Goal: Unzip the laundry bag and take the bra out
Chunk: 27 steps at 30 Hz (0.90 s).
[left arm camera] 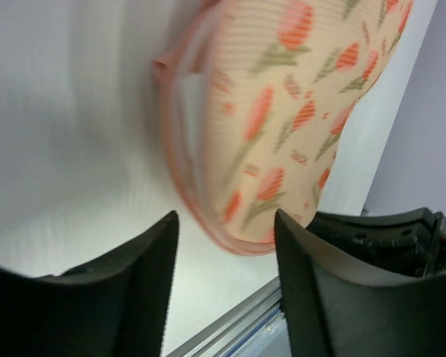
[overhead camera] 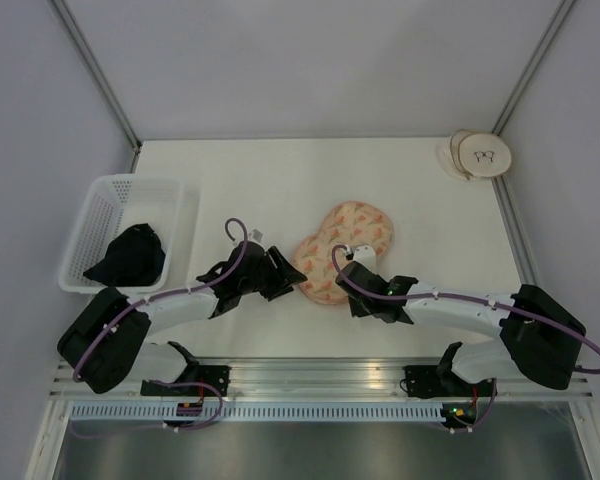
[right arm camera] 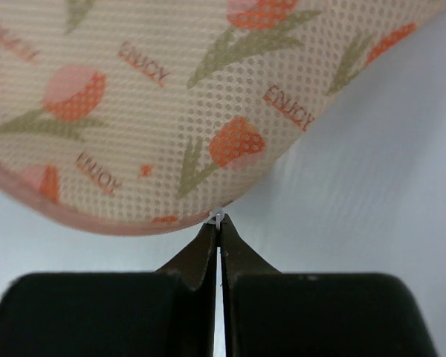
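I have the right gripper (right arm camera: 218,227) fully closed, its fingertips pinching the small white zip pull (right arm camera: 218,216) at the near rim of the laundry bag (overhead camera: 358,228). I hold the pull there because it is the only part that will run the zip along the pink trim. The bag lies flat near the middle of the table (overhead camera: 430,210), between the two arms, so both can reach its edge. The left gripper (left arm camera: 224,232) is partly open and holds nothing. Its fingers (left arm camera: 145,260) stand either side of the bag's rounded end, just short of the trim. I judge that it has just let go of the bag's edge and is drawing away. In the left wrist view the trim seems to gape a little and show pale lining, but that view is blurred, so I cannot tell how far the zip has run. The bra is not visible in any view, so I take it to be inside the bag. The white basket (overhead camera: 90,205) with the black garment (overhead camera: 130,260) sits well to the left, apart from the work.
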Each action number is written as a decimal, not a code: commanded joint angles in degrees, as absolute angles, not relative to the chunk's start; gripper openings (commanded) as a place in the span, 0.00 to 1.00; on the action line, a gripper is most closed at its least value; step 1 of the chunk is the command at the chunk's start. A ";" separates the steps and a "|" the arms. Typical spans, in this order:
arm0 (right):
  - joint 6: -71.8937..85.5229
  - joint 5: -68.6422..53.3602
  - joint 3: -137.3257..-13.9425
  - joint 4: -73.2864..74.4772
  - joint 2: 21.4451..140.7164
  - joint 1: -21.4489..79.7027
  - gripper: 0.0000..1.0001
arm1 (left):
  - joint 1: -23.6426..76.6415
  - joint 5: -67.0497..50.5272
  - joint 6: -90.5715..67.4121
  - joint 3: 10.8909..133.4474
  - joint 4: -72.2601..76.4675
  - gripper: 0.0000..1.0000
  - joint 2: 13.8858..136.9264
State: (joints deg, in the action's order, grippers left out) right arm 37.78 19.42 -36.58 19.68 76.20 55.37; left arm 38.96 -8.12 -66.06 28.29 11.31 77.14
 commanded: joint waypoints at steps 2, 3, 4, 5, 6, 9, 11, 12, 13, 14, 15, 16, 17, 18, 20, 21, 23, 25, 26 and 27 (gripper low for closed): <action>39.90 27.24 -38.85 26.89 77.61 53.88 0.00 | 38.85 -4.93 -66.79 25.49 7.31 0.66 71.38; 40.25 28.03 -38.93 28.03 77.61 53.53 0.00 | 38.85 -4.23 -66.88 24.88 5.03 0.68 68.58; 40.69 28.82 -39.02 28.73 77.26 53.35 0.01 | 38.85 -3.44 -66.88 24.61 3.70 0.68 66.73; 41.13 29.79 -39.20 29.52 77.26 52.83 0.01 | 38.85 -1.95 -66.88 24.35 2.47 0.69 64.97; 42.52 32.58 -39.63 32.05 76.91 52.47 0.00 | 38.85 -1.24 -67.06 23.65 0.46 0.69 63.12; 46.65 39.00 -41.74 38.20 76.64 50.98 0.00 | 38.85 2.10 -67.06 22.94 -3.41 0.70 54.87; 48.33 41.30 -43.41 41.29 76.90 50.19 0.07 | 38.85 3.86 -66.62 22.85 -6.84 0.70 49.59; 51.56 44.44 -46.38 46.01 77.25 50.01 0.27 | 38.85 4.22 -66.01 22.68 -7.46 0.71 48.18; 52.20 45.69 -47.62 47.53 77.17 50.10 0.38 | 38.85 4.22 -65.48 22.68 -8.08 0.71 47.12; 52.73 46.92 -48.59 48.68 77.08 50.01 0.48 | 38.85 4.04 -64.43 22.68 -8.17 0.72 45.37; 52.73 48.76 -50.17 50.00 76.99 50.01 0.64 | 38.85 3.69 -63.90 22.68 -8.17 0.72 44.92; 51.95 48.95 -51.06 50.44 76.99 50.01 0.69 | 38.85 2.91 -63.20 22.94 -8.26 0.74 44.74; 50.81 48.96 -52.54 50.62 76.91 50.10 0.72 | 38.85 2.64 -62.06 23.11 -8.35 0.74 44.91; 50.28 48.96 -53.34 51.32 76.82 50.10 0.78 | 38.85 2.38 -61.62 23.46 -8.70 0.74 45.35; 43.63 44.15 -53.79 48.28 75.94 50.18 0.79 | 38.85 1.58 -60.82 23.64 -8.88 0.75 46.40; 40.46 40.90 -53.27 41.38 74.72 50.10 0.79 | 38.85 1.32 -60.82 23.56 -8.79 0.75 46.67; 33.33 29.83 -53.26 33.27 74.53 50.18 0.79 | 38.85 1.41 -61.00 23.47 -8.79 0.75 47.37; 30.42 24.54 -54.40 30.25 76.72 50.45 0.78 | 38.85 1.93 -61.00 23.38 -8.88 0.75 47.20; 29.11 23.91 -56.93 29.89 78.12 50.88 0.78 | 38.85 2.02 -61.17 23.29 -8.79 0.75 46.85; 28.57 23.99 -58.26 29.80 80.83 51.41 0.78 | 38.85 2.11 -61.17 23.12 -8.88 0.75 46.06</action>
State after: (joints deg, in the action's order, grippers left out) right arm 35.94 31.29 -53.28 36.95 77.06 50.37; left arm 38.98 1.48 -63.37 23.05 -8.51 47.09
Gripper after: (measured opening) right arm 0.782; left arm 0.747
